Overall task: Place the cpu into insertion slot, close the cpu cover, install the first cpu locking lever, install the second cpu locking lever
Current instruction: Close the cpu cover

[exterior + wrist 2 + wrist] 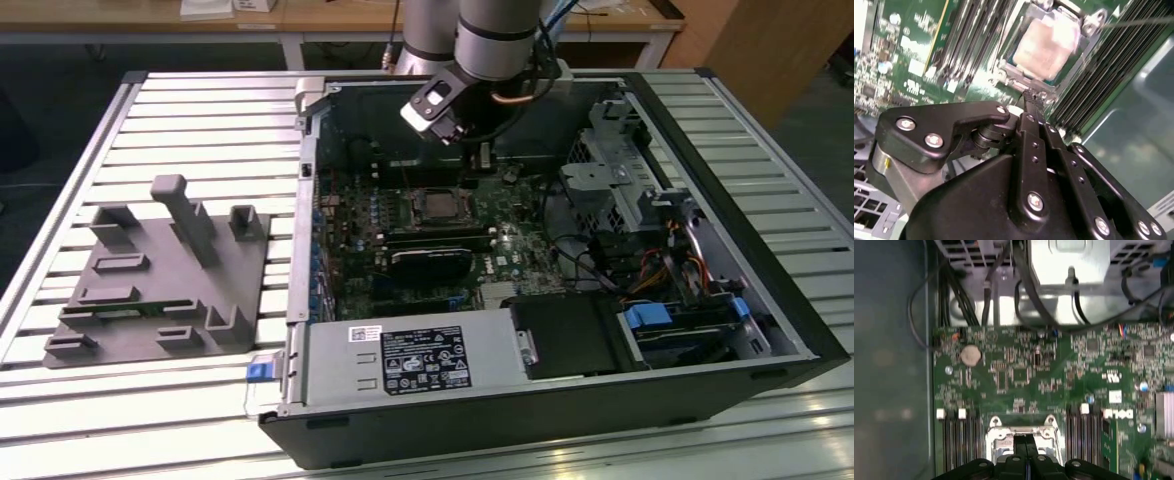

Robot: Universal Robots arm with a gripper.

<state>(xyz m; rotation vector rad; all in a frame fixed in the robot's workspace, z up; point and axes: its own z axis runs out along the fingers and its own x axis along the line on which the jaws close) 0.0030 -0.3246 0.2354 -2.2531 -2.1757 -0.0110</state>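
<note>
The cpu (pixel 1046 45), with its pale silvery top, lies inside the insertion slot (pixel 434 205) on the green motherboard (pixel 1019 370). The silver cpu cover (pixel 999 432) frames it and appears to lie flat around the chip. My black gripper (pixel 1030 96) is shut, its thin fingertips pressed together right at the socket's silver rim. In the first wrist view the gripper (pixel 1026 442) sits over the near edge of the socket. In the exterior view the gripper (pixel 474 160) hangs inside the open case, just beyond the socket. A thin metal rod (pixel 1139 21) runs off from the socket's corner.
The open computer case (pixel 747 250) lies on a slatted metal table (pixel 200 130). A grey plastic fixture (pixel 160 275) stands at the exterior view's left. Long black memory slots (pixel 1104 75) flank the socket. Cables (pixel 1024 285) and a metal drive cage (pixel 601 190) crowd the exterior view's right.
</note>
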